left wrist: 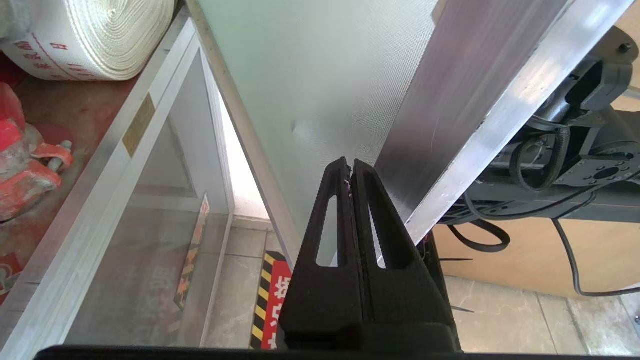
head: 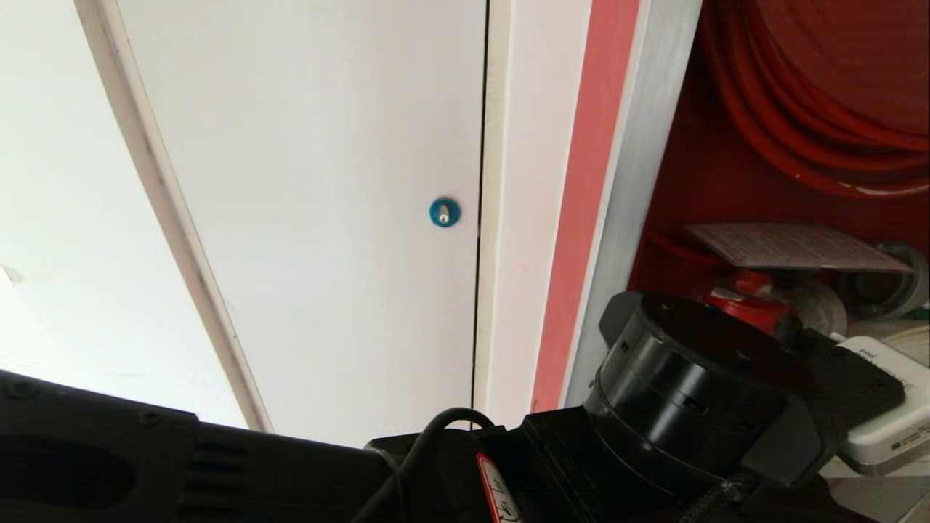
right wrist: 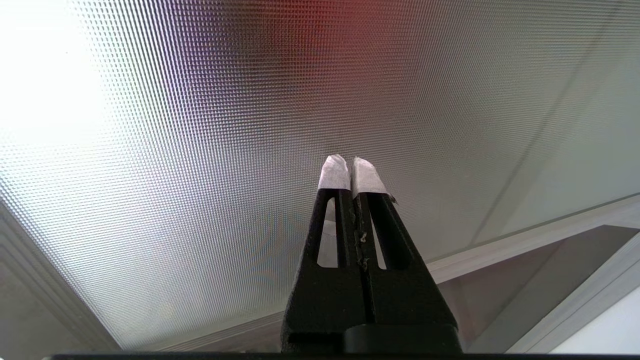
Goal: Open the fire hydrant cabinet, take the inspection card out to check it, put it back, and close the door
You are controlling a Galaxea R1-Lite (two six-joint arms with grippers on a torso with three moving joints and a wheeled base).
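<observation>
The fire hydrant cabinet (head: 639, 181) stands open, showing its red interior and red hose reel (head: 821, 94). The inspection card (head: 792, 245) lies flat on top of the red valve (head: 741, 301), with no gripper on it. My left arm's wrist (head: 690, 385) hangs just in front of the valve. The left gripper (left wrist: 349, 162) is shut and empty, its tips close to the textured glass of the open door (left wrist: 320, 75), beside its aluminium frame (left wrist: 480, 100). The white rolled hose (left wrist: 95, 35) lies in the cabinet. My parked right gripper (right wrist: 348, 160), tips taped white, is shut facing textured glass (right wrist: 225, 150).
A plain white panel door with a blue lock (head: 444, 212) is left of the cabinet. Below the cabinet is a smaller glass panel with an orange label (left wrist: 192, 250). A red floor marking with yellow-black stripes (left wrist: 272, 295) lies on the tiles. My own body and cables (left wrist: 575, 165) are beyond the door.
</observation>
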